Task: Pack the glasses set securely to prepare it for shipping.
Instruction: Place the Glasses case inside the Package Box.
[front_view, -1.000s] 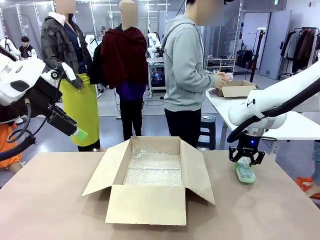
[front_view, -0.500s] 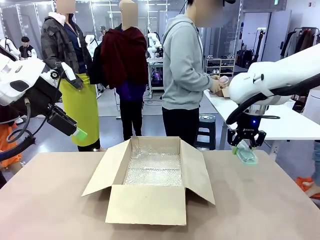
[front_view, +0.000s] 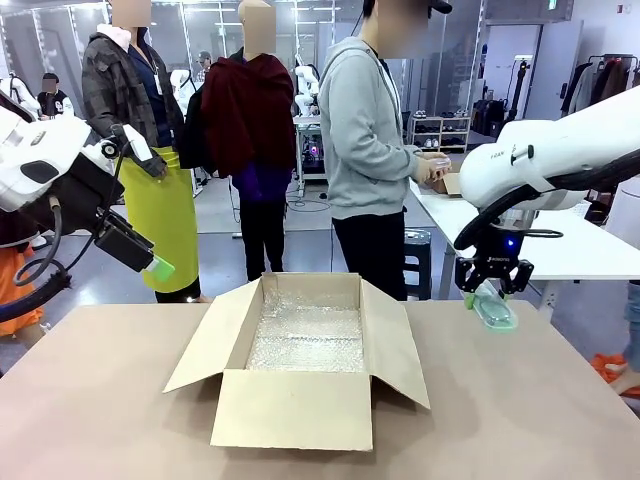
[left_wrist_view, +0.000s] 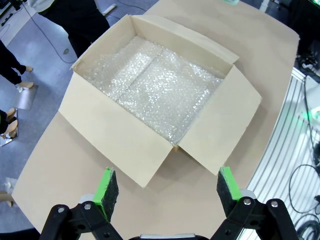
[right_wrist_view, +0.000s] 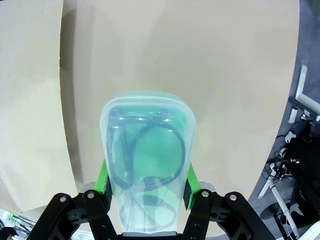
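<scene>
Right gripper (front_view: 491, 289) clamps mint case (right_wrist_view: 147, 145) aloft; carry level over box (front_view: 295, 410), lower onto bubble wrap (front_view: 305, 340). Left gripper (left_wrist_view: 164, 186) wide, empty.

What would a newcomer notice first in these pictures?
The open cardboard box in the middle of the table, lined with bubble wrap, catches the eye first. Next comes the mint green glasses case, spectacles visible through its lid, which the right end effector holds above the table's right side. The left end effector hangs open at the left, facing the box.
</scene>
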